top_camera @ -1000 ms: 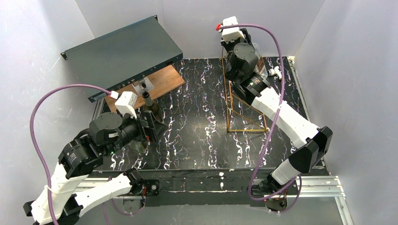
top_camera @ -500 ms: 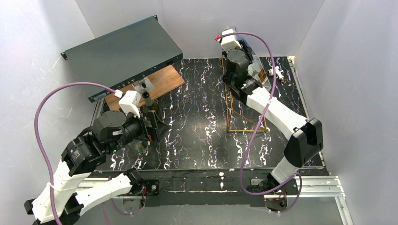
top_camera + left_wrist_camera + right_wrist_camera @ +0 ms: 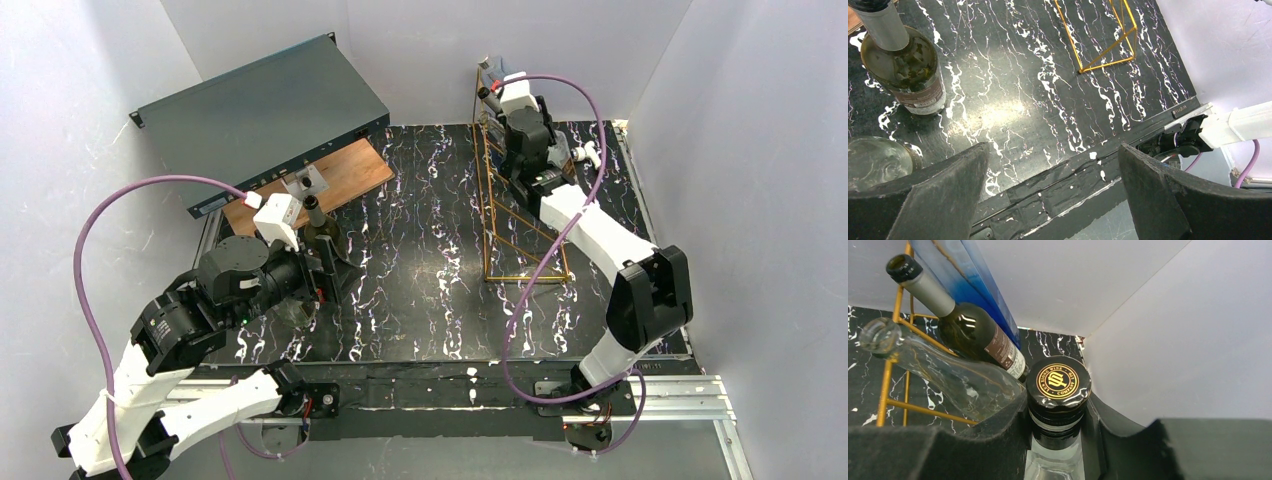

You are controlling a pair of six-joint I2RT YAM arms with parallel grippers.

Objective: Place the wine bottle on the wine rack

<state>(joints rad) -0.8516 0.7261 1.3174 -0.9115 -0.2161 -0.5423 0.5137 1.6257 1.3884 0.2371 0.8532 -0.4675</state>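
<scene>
My right gripper (image 3: pixel 1058 407) is shut on the neck of a clear bottle with a black and gold cap (image 3: pixel 1059 382), high at the back by the gold wire wine rack (image 3: pixel 497 215). In the top view this gripper (image 3: pixel 530 140) is beside the rack's top. On the rack's rungs (image 3: pixel 898 405) lie a dark green bottle (image 3: pixel 973 335) and a clear bottle (image 3: pixel 948 375), both slanted. My left gripper (image 3: pixel 1053 190) is open and empty, high over the table's left side (image 3: pixel 325 265). A green wine bottle (image 3: pixel 908 70) stands upright just beyond it.
A dark grey metal box (image 3: pixel 260 115) leans at the back left over a wooden board (image 3: pixel 350 170). A clear glass bottle (image 3: pixel 873 160) stands by my left finger. A blue object (image 3: pixel 973 285) rises behind the rack. A small white object (image 3: pixel 590 155) lies at the back right.
My right arm has come down beside the rack's top with the capped bottle in it. My left arm has barely moved.
</scene>
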